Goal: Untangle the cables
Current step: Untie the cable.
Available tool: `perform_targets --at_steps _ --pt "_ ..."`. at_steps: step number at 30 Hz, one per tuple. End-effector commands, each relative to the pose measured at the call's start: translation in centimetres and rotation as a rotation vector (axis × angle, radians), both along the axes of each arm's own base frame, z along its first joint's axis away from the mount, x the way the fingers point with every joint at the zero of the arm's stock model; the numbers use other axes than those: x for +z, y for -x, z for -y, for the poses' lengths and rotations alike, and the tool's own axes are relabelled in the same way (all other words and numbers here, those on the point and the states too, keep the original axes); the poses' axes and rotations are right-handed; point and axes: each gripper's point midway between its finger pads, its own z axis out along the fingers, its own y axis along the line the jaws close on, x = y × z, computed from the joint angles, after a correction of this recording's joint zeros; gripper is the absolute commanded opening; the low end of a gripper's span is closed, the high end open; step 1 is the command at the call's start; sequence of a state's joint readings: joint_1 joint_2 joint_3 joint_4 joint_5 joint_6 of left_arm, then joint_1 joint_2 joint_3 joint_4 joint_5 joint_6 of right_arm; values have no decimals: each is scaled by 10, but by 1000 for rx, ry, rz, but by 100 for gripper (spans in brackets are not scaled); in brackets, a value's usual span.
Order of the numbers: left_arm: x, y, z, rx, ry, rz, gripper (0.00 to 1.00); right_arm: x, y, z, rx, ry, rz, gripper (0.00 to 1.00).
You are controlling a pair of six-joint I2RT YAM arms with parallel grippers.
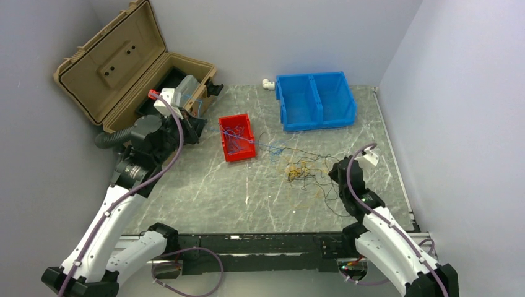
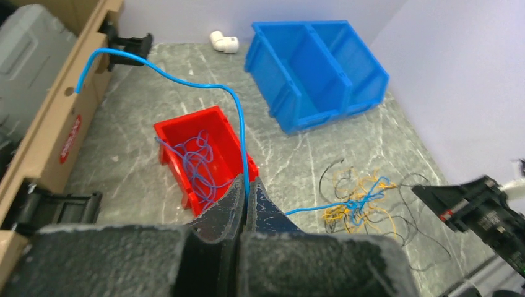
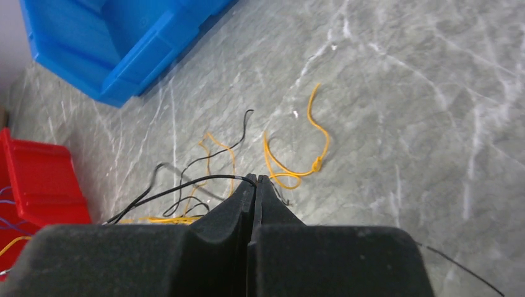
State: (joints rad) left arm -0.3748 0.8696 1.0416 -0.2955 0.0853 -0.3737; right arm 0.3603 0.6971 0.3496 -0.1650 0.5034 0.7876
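Left wrist view: left gripper [image 2: 247, 185] nipped tight on a blue wire [image 2: 186, 81] that arcs up over the red bin [image 2: 179, 127], its tail running into the tangle [image 2: 359, 201] on the table [image 1: 204, 192]. Blue strands [image 2: 198, 159] already lie in that bin. Right gripper [image 3: 255, 179] clamps a black wire [image 3: 186, 184]. Judged partway: yellow and black wires lie knotted mid-table. Blue divided bin [image 1: 322, 120] and open tan case [image 1: 111, 62] stand apart; neither obstructs.

The grey marbled bench [image 1: 204, 192] carries a red bin [image 1: 239, 154], a blue two-compartment bin [image 1: 319, 119], a white pipe elbow [image 1: 268, 83], and cables [image 1: 301, 172] strewn right of the red bin.
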Motion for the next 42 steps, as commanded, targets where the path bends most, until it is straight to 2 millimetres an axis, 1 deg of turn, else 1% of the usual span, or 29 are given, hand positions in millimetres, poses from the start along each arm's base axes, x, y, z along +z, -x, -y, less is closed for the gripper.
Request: perform_targets --at_steps 1,5,11,14,17,21,23,24,26,27,28,30,32,33,34,36,37,39,40,42 --pt "7 -2 -28 165 29 11 0 14 8 27 -151 13 32 0" --pt "6 -3 -34 201 37 11 0 23 11 32 -172 3 76 0" --pt "5 -5 -27 166 37 2 0 31 13 37 -190 19 83 0" --pt "3 -6 -28 175 36 -5 0 36 14 38 -185 34 88 0" --pt "1 -7 -37 233 37 -20 0 41 15 42 -197 46 90 0" --pt "-2 -7 -59 358 28 -40 0 49 17 46 -201 70 103 0" --pt "-3 -7 -63 377 26 -35 0 54 18 47 -197 83 111 0" --pt "-3 -7 -61 362 27 -30 0 56 17 45 -173 95 116 0" --pt "-3 -7 -50 303 39 -26 0 62 12 31 -68 121 134 0" --pt "0 -6 -36 228 45 -7 0 67 7 16 40 139 156 0" --pt "2 -5 -21 136 43 21 0 72 3 1 145 159 180 4" --pt "7 0 11 -53 50 66 0 78 0 -26 315 165 210 30" --pt "12 5 33 -186 62 83 0 83 -2 -49 449 162 230 58" --pt "13 5 39 -222 67 78 0 84 -2 -61 517 159 240 66" --pt "13 6 45 -257 68 74 0 84 -2 -72 580 153 246 71" --pt "13 7 53 -308 65 68 0 80 1 -95 721 140 251 76" --pt "13 8 56 -328 64 68 0 83 2 -107 791 129 270 78" --pt "14 9 59 -347 66 73 0 81 7 -129 922 88 267 79" --pt "15 10 58 -347 67 79 0 85 8 -137 962 71 273 80" --pt "17 11 57 -343 67 89 0 84 9 -151 1028 52 264 82"
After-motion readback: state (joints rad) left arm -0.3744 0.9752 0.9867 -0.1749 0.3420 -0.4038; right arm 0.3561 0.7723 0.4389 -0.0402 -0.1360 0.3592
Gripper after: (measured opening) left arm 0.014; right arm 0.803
